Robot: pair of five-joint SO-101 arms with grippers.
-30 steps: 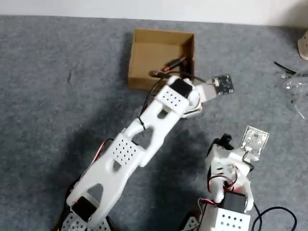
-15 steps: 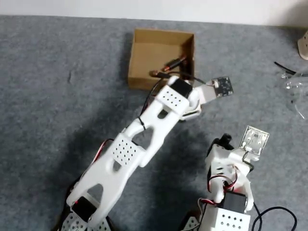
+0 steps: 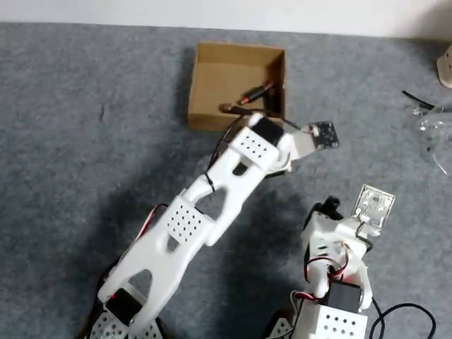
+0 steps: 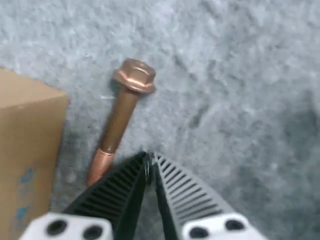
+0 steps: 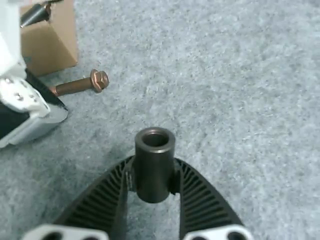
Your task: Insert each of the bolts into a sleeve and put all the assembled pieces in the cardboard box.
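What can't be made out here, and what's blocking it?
Tip of the bolt, left wrist view: covered by the left gripper.
The pieces in the cardboard box, high view: left arm overlaps one; too small to confirm assembly.

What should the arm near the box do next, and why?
Probably open the left gripper and lower it around the bolt. Its jaws are shut and empty close to the bolt, which lies loose on the carpet, while the right gripper holds a sleeve upright.
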